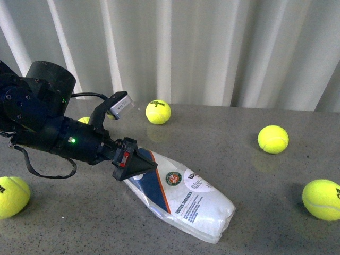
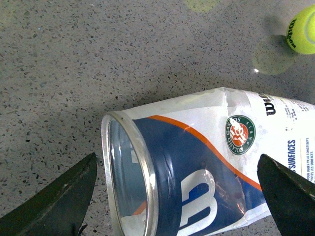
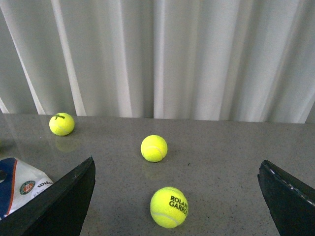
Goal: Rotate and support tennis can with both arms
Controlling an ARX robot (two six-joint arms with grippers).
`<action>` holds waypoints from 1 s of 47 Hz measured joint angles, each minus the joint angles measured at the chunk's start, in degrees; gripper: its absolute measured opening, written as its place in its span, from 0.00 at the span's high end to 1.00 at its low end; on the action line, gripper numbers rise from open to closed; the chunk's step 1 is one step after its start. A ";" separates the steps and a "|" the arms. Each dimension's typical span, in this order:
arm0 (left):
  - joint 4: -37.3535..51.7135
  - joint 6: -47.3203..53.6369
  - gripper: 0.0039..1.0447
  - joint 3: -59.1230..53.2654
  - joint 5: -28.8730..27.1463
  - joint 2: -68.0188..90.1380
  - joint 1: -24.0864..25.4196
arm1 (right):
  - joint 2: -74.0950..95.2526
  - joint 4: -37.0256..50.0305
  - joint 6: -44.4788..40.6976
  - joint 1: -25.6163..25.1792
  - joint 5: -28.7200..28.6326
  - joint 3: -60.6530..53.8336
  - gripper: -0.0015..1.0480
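Left pincer is spread wide and hangs right over the open end of the tennis can, one finger out past the rim, the other over the labelled body, and neither touching it. The can lies on its side on the table, with its silver rim nearest the pincer and the labelled body running away from it.

Right pincer is wide as well and holds nothing. It's well apart from the can, which shows only as a corner out past one finger. A tennis ball sits just ahead of it, between the fingers, with two more balls further ahead.

Here's the danger, as I read it. That's a round tube lying flat, so if one finger lands before the other, the can may roll or skid out of the span. The wall looks thin, and a hard squeeze behind the rim could buckle it and let it slip. The far end has no support yet. Turn the can from the rim alone and that end may drag or swing. And if the right pincer heads straight for the can, it could knock that near ball along and into it.
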 joint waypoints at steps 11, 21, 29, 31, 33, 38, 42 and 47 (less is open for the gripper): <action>0.94 -3.48 0.21 -0.55 1.86 0.20 -0.70 | 0.00 0.00 0.00 0.00 0.00 0.00 0.07; 1.36 -6.60 0.52 -1.75 3.17 0.24 -1.31 | 0.00 0.00 0.00 0.00 0.00 0.00 0.07; 1.86 -7.89 0.75 -2.71 4.28 0.44 -1.68 | 0.00 0.00 0.00 0.00 0.00 0.00 0.07; 2.27 -8.61 0.80 -2.95 4.35 0.44 -1.75 | 0.00 0.00 0.00 0.00 0.00 0.00 0.07; 2.64 -9.40 0.84 -3.13 4.92 0.44 -1.75 | 0.00 0.00 0.00 0.00 0.00 0.00 0.07; 3.80 -11.67 0.94 -3.48 6.45 0.42 -1.70 | 0.00 0.00 0.00 0.00 0.00 0.00 0.07; 4.04 -13.09 0.96 -3.89 7.34 -0.28 -1.53 | 0.00 0.00 0.00 0.00 0.00 0.00 0.07; 3.30 -14.23 0.96 -5.49 7.63 -3.56 -0.33 | 0.00 0.00 0.00 0.00 0.02 0.00 0.07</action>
